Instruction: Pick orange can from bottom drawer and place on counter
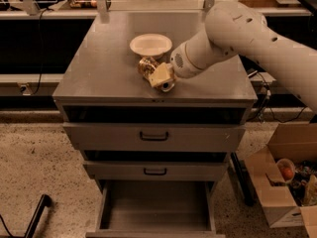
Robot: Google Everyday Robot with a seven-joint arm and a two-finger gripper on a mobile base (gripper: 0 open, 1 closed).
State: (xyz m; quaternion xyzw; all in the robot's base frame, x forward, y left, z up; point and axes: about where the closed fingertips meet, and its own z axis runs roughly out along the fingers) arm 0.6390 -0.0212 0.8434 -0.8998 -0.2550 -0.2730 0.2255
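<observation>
Smooth white tubular arm (247, 38) narrows to a wrist (190, 61) with a dotted vent patch and thin tan ring; the cream gripper (161, 76) is low over the bench (99, 68) front.

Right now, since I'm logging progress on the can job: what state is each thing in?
Bottom drawer: open, nothing showing inside.
Upper drawers: look shut.
Can: out of the drawer, beside the bowl.
Gripper: over the counter, at the can.
Bowl: upright, looks empty.
Box: open, holding items.

A white bowl (151, 45) sits just behind the pincer (161, 77); a cardboard box (270, 192) stands right.
</observation>
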